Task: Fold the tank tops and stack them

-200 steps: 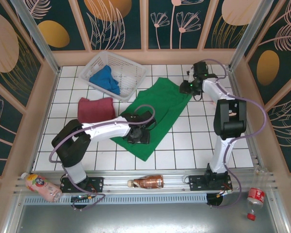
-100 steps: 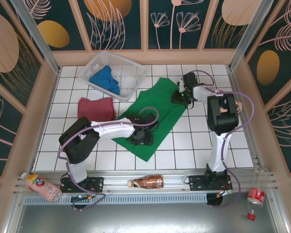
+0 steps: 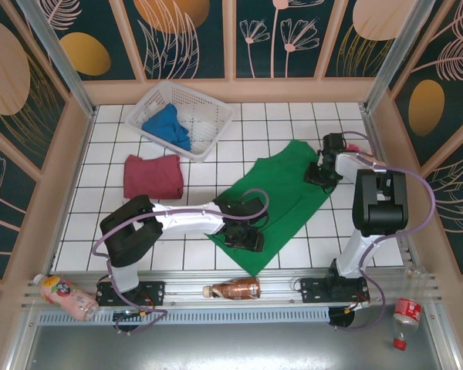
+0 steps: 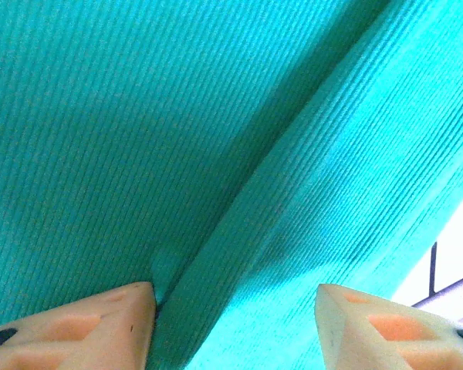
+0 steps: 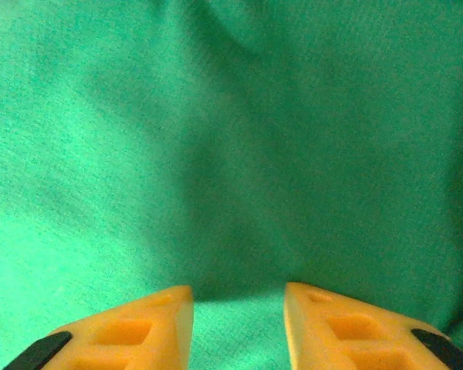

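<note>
1. White tiles cover the table (image 3: 100,166), boxed in by floral wall panels. I read the job as one top done, one in hand and one waiting.
2. At 9 o'clock the maroon tank top (image 3: 153,176) lies folded into a neat square, flat on the tiles. I take it as the base of the stack.
3. At 11 o'clock the white basket (image 3: 204,108) holds the blue tank top (image 3: 168,126), bunched and unfolded.
4. At 6 o'clock the left end effector (image 3: 245,237) is down on the near corner of the green tank top (image 3: 282,193). Its wrist camera shows the fingers (image 4: 100,324) wide apart astride a raised crease in the ribbed cloth, with nothing pinched that I can make out.
5. The green top lies spread on a slant from 6 o'clock toward 3 o'clock. It is mostly flat, with one long fold line and a rumpled edge. It looks soft and would likely bunch if pulled unevenly.
6. At 3 o'clock the right end effector (image 3: 322,171) sits on that top's right edge. Its fingers leave a narrow gap over the cloth, and I cannot tell whether any fabric is nipped.
7. My judgement is that the green top is being squared up before its first fold. Next I would want firm pinches on matching edges, then an even lift across.
</note>
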`<action>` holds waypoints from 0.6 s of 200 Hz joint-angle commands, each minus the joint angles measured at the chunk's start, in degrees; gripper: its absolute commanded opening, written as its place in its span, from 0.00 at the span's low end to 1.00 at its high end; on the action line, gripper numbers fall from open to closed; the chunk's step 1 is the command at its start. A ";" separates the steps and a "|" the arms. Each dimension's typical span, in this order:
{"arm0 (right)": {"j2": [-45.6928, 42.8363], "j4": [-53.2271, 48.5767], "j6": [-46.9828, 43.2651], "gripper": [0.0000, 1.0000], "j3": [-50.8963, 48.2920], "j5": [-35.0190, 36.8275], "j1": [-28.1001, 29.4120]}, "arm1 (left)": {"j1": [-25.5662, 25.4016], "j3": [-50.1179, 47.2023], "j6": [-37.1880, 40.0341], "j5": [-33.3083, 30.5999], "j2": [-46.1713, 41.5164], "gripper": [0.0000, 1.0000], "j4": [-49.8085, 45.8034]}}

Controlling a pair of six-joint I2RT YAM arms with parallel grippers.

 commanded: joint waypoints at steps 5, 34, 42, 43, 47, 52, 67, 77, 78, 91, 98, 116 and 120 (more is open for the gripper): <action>-2.16 -2.51 -0.31 0.41 5.51 1.61 -0.25 | 2.06 3.68 2.30 -1.25 -3.98 0.59 -6.43; 1.38 0.33 1.94 0.48 13.86 -2.75 5.91 | 8.11 1.34 5.30 -6.44 -10.77 0.59 -12.80; 2.47 2.06 3.87 0.48 15.08 -5.00 7.19 | 9.97 -0.18 6.06 -7.35 -12.84 0.60 -13.49; 2.64 2.35 4.14 0.48 15.15 -5.30 7.35 | 10.19 -0.43 6.20 -7.48 -13.11 0.60 -13.54; 3.31 3.39 5.15 0.48 15.61 -6.42 8.05 | 11.10 -1.11 6.56 -7.95 -13.99 0.59 -13.86; 3.96 4.34 5.85 0.49 16.15 -7.13 8.92 | 12.04 -2.05 7.09 -8.55 -14.99 0.59 -14.37; 7.40 4.85 6.65 0.50 20.15 -7.15 12.74 | 15.14 -5.44 8.77 -10.16 -17.54 0.59 -15.05; 9.83 4.68 7.02 0.51 22.84 -7.30 14.72 | 17.35 -7.98 9.81 -10.63 -19.14 0.59 -14.24; 10.32 4.77 7.13 0.51 23.34 -7.20 15.09 | 17.66 -8.15 10.00 -10.62 -19.34 0.59 -14.22; 13.33 4.49 6.87 0.51 26.21 -6.69 17.21 | 20.78 -10.37 11.70 -11.33 -20.98 0.59 -12.98; 15.17 3.36 6.40 0.51 28.02 -5.69 18.13 | 22.58 -12.85 12.47 -11.52 -21.70 0.59 -12.23; 19.07 0.93 5.22 0.51 31.66 -3.56 19.96 | 26.64 -15.89 14.24 -10.72 -22.86 0.59 -9.04; 19.74 0.40 4.96 0.51 32.16 -2.73 20.44 | 27.40 -16.44 14.52 -10.48 -22.98 0.59 -8.18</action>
